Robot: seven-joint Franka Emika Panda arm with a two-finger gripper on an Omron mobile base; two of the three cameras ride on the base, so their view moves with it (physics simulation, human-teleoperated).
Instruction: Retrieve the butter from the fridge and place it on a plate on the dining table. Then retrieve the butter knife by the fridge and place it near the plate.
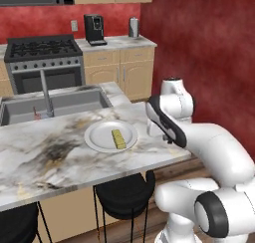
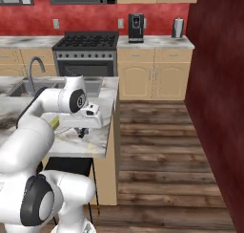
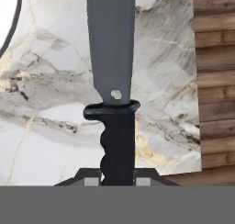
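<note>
Claw [image 3: 117, 182]: pinching the knife [image 3: 111, 58] by its black handle, blade pointing away over the tabletop [image 3: 55, 140], close to its wood-floor edge. Lower it flat beside the plate [image 1: 110, 136], clear of the rim, before you let go. Butter [image 1: 118, 139]: already on the plate. Left base view gives you plate and butter whole; hand view gives the grip.
</note>
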